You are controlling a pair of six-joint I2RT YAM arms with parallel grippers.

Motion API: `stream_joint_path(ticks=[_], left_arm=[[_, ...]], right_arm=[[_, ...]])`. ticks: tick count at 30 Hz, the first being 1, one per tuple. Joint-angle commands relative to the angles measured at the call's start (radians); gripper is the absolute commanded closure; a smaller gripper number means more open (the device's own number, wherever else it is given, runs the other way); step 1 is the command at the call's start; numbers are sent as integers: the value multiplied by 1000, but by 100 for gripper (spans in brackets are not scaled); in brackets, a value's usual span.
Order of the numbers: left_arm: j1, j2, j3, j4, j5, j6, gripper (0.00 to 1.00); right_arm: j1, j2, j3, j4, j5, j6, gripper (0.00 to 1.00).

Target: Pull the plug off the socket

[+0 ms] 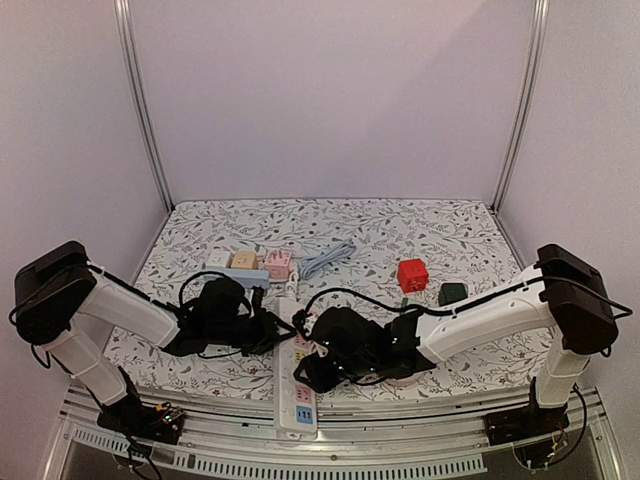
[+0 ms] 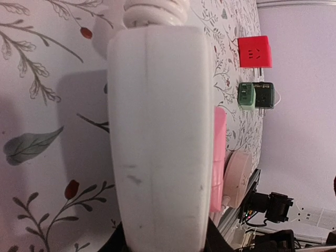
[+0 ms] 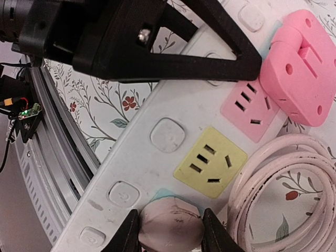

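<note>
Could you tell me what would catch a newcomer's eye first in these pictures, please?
A white power strip lies in the middle of the table, at its near edge. The right claw pinches a pale pink plug sitting on that strip. A bright red cube stands out farther back on the right.

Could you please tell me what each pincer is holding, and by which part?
The left pincer clamps the white power strip by its top and bottom faces; the right pincer grips the pale plug by its sides.
</note>
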Motion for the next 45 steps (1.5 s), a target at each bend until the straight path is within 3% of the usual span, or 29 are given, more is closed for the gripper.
stream_joint_path(ticks=[1,4,11,24,30,34,45], left_arm=[[-11,3,14,-26,8,142,76],[-11,-5,14,-25,20,168,76],[-11,-16,16,-47,17,174,77],[-5,-16,39,-169,-42,126,79],[-5,-16,43,-173,-43,129,79],[-5,-21,38,-166,-40,144,79],[-5,-65,18,-141,-28,202,79]], right_arm=[[-39,57,-111,28,-74,25,100],[-69,37,-156,120,-149,59,100],[-71,55,-135,118,-179,65,100],[116,-31,-19,-183,249,-46,100],[131,-35,1,-195,292,-62,100],[105,-38,-20,-170,239,-28,100],[-32,-52,-183,119,-89,94,100]])
